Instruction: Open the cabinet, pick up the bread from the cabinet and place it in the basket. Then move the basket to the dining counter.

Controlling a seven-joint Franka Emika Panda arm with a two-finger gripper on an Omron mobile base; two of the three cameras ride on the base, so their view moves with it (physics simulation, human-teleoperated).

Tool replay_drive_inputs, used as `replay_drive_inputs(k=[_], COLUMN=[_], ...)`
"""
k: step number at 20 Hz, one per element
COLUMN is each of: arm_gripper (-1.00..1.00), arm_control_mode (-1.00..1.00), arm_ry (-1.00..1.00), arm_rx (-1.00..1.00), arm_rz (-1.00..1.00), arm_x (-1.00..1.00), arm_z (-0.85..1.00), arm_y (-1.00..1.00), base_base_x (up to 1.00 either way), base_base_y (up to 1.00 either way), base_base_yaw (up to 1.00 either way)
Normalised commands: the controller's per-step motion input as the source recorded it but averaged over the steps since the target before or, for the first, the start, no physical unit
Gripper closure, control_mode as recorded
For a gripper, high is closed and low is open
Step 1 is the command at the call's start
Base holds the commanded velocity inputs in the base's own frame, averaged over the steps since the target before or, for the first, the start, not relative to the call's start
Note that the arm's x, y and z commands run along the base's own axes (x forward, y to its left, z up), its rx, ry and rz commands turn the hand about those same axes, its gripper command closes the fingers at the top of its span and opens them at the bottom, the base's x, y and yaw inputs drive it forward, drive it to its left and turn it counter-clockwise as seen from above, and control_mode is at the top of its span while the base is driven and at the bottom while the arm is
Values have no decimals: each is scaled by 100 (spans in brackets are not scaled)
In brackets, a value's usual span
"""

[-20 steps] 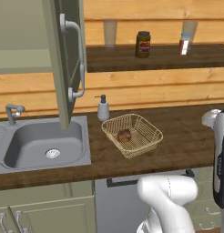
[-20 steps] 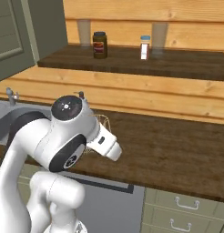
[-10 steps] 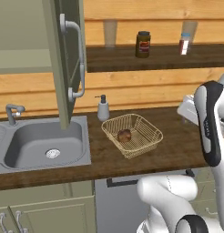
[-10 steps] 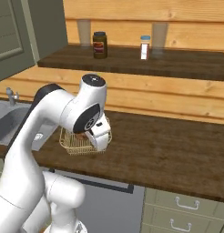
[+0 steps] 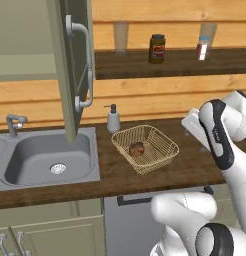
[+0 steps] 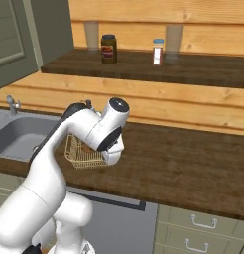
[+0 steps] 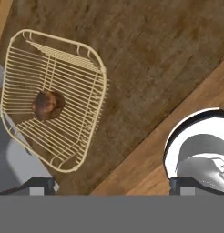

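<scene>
The tan wicker basket [image 5: 154, 150] stands on the dark worktop right of the sink, with the round dark-brown bread [image 5: 136, 148] lying in it. Seen from the hand, the basket [image 7: 82, 86] and bread [image 7: 48, 104] sit upper left. My gripper [image 7: 111, 185] is open, its two dark tips far apart with nothing between them, above bare worktop beside the basket. My hand [image 5: 192, 126] hovers just right of the basket. My arm hides part of the basket [image 6: 79, 155]. The cabinet door [image 5: 70, 65] stands open at the left. The dining counter is out of view.
A grey sink [image 5: 47, 157] with a faucet [image 5: 14, 122] lies left of the basket, and a soap dispenser [image 5: 113, 119] stands behind it. A jar [image 5: 156, 48] and a shaker [image 5: 202, 47] stand on the raised wooden ledge behind. Bare worktop [image 6: 193, 163] stretches right.
My arm has swung up from low at the right and brought the hand over the worktop beside the basket. Basket and bread have stayed put.
</scene>
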Motion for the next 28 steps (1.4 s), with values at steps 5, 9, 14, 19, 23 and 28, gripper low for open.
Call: replay_drive_inputs(k=[5, 9, 14, 19, 23, 28], arm_gripper=[-100, -100, -100, -100, -100, -100], arm_control_mode=[-100, -100, -100, -100, -100, -100], arm_ry=[1, 5, 1, 0, 0, 0], arm_rx=[-6, 0, 2, 0, 0, 0], arm_rz=[-8, -8, -21, -17, -16, -12], arm_x=[36, 28, 64, 29, 44, 27], arm_z=[-51, -67, -62, -49, -31, -25], arm_y=[9, 21, 57, 32, 13, 5], base_base_x=[0, 0, 0, 0, 0, 0], base_base_y=[0, 0, 0, 0, 0, 0], base_base_yaw=[0, 0, 0, 0, 0, 0])
